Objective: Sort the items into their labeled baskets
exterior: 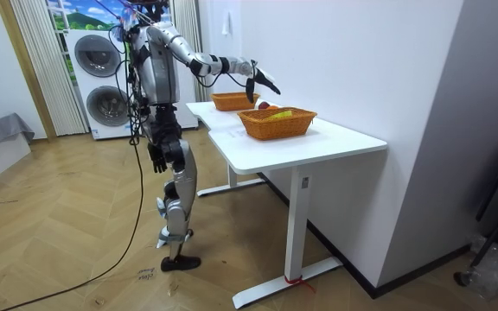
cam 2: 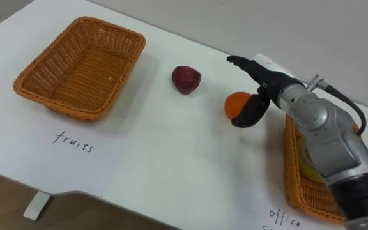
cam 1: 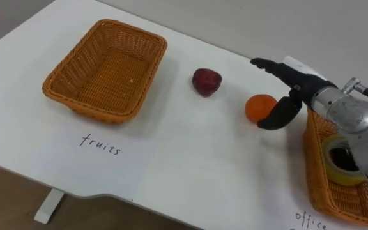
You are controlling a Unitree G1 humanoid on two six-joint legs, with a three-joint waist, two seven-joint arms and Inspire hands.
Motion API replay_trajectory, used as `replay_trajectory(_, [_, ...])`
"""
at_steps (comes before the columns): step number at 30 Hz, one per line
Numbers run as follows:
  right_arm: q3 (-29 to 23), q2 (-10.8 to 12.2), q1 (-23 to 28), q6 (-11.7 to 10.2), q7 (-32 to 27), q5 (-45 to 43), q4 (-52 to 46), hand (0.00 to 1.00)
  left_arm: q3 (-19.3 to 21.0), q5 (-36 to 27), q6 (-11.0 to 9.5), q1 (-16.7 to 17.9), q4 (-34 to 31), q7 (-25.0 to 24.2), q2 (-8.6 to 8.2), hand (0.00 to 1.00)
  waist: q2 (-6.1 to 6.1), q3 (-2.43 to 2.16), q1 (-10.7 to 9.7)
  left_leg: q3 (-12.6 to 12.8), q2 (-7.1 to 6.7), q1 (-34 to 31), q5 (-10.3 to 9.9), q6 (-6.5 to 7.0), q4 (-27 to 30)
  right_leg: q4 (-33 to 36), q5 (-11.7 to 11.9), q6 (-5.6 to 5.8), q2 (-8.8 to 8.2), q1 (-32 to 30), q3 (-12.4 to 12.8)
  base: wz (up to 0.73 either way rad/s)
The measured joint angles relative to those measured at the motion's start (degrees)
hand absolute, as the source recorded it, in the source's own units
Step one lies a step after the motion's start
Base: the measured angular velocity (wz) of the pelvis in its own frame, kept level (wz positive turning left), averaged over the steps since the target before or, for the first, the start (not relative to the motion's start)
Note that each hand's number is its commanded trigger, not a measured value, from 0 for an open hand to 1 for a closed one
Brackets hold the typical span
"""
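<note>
An orange (cam 1: 259, 106) lies on the white table (cam 1: 190, 166), with a dark red apple (cam 1: 206, 82) to its left. My right hand (cam 1: 297, 83) reaches in from the right and hovers over the orange. Its fingers stretch straight past the fruit, the thumb hangs down beside it, and the hand is open, holding nothing. The fruit basket (cam 1: 151, 75) at the left is empty. The office basket (cam 1: 317, 167) at the right edge holds a yellow tape roll (cam 1: 338, 167), partly hidden by my forearm. My left hand (exterior: 156, 156) hangs by my side in the room view.
Paper labels lie in front of each basket near the table's front edge. A wall runs close behind the table. In the room view I stand at the table's long front side, with washing machines (exterior: 100, 73) behind me.
</note>
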Motion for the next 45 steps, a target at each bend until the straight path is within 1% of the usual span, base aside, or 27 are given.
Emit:
replay_trajectory(3, [0.0, 0.0, 0.0, 0.0, 0.1, -1.1, 0.3, 0.0, 0.0, 0.0, 0.0, 0.0, 0.0, 0.0, 0.06, 0.0, 0.08, 0.06, 0.0, -0.2, -0.09, -0.1, 0.0, 0.0, 0.0, 0.0, 0.0, 0.0, 0.02, 0.0, 0.0, 0.0])
replay_trajectory(6, [0.0, 0.0, 0.0, 0.0, 0.1, -1.2, 1.1, 0.0, 0.0, 0.0, 0.0, -0.1, 0.0, 0.0, 0.12, 0.0, -0.01, -0.01, 0.0, -0.1, -0.09, -0.1, 0.0, 0.0, 0.0, 0.0, 0.0, 0.0, 0.05, 0.0, 0.0, 0.0])
replay_trajectory(8, [0.0, 0.0, 0.0, 0.0, 0.1, -1.1, 2.4, 0.0, 0.0, 0.0, 0.0, -0.2, 0.0, 0.1, 0.15, 0.0, -0.18, -0.14, 0.1, -0.1, -0.12, -0.1, 0.0, 0.0, 0.0, 0.0, 0.0, 0.0, 0.04, 0.0, 0.0, 0.0])
replay_trajectory(13, [0.0, 0.0, 0.0, 0.2, 0.1, -1.2, 3.0, 0.0, 0.0, 0.0, 0.1, -0.3, 0.0, 0.2, 0.15, 0.0, -0.24, -0.18, 0.1, -0.2, -0.12, -0.2, 0.0, 0.0, 0.1, 0.0, 0.0, 0.0, 0.06, 0.0, 0.0, 0.0])
replay_trajectory(18, [0.0, 0.0, 0.0, 1.2, 0.1, -1.2, 3.0, 0.0, 0.0, 0.0, 1.1, -0.5, 0.0, 0.4, 0.15, 0.0, -0.27, -0.21, 0.1, -0.3, -0.12, -0.8, 0.0, 0.0, 0.7, 0.0, 0.0, -0.05, 0.07, -0.2, -0.1, 0.01])
replay_trajectory(24, [0.0, 0.0, 0.0, 1.4, 0.1, -1.2, 3.0, 0.0, 0.0, 0.0, 1.3, -0.5, 0.0, 0.6, 0.15, 0.0, -0.23, -0.19, 0.1, -0.3, -0.12, -0.9, 0.0, 0.0, 1.0, 0.0, 0.1, -0.18, 0.11, -0.2, -0.1, 0.0])
replay_trajectory(34, [0.0, 0.0, 0.0, 1.4, 0.1, -1.9, 4.2, 0.0, 0.0, 0.0, 1.3, -0.5, -0.1, 1.3, 0.14, 0.0, 0.01, -0.03, 0.3, -0.5, -0.12, -0.9, 0.0, -0.01, 0.7, 0.0, 0.1, -0.22, 0.12, -0.2, -0.1, 0.0])
replay_trajectory(36, [0.0, 0.0, 0.0, 1.4, 0.1, -1.9, 4.2, 0.0, 0.0, 0.0, 1.3, -0.5, -0.1, 1.2, 0.14, 0.0, -0.01, -0.08, 0.3, -0.5, -0.14, -1.2, 0.0, -0.01, 0.7, 0.0, 0.1, -0.22, 0.13, -0.5, -0.1, 0.0])
replay_trajectory(38, [0.0, 0.0, 0.0, 1.3, 0.1, -1.9, 4.7, 0.0, 0.0, 0.6, 1.3, -0.5, -0.1, 1.0, 0.11, 0.0, -0.19, -0.23, 0.3, -0.3, -0.15, -1.8, 0.0, -0.02, 0.9, 0.0, 0.2, -0.25, 0.14, -1.0, -0.1, 0.0])
replay_trajectory(42, [0.0, 0.0, 0.0, 1.4, 0.1, -1.9, 5.4, 0.0, 0.0, 0.6, 1.3, -0.5, -0.1, 0.4, 0.06, 0.0, -0.08, -0.16, 0.6, -0.4, -0.12, -1.9, 0.0, -0.01, 1.2, 0.0, 0.2, -0.25, 0.13, -1.1, -0.1, 0.0])
replay_trajectory(45, [0.0, 0.0, 0.0, 1.4, -0.1, -1.9, 5.4, 0.0, 0.0, 0.6, 1.3, -0.5, -0.4, -0.1, 0.04, 0.0, 0.02, -0.08, 1.3, -0.4, -0.12, -1.9, 0.0, -0.02, 1.1, 0.0, 0.2, -0.25, 0.15, -1.1, -0.1, 0.0])
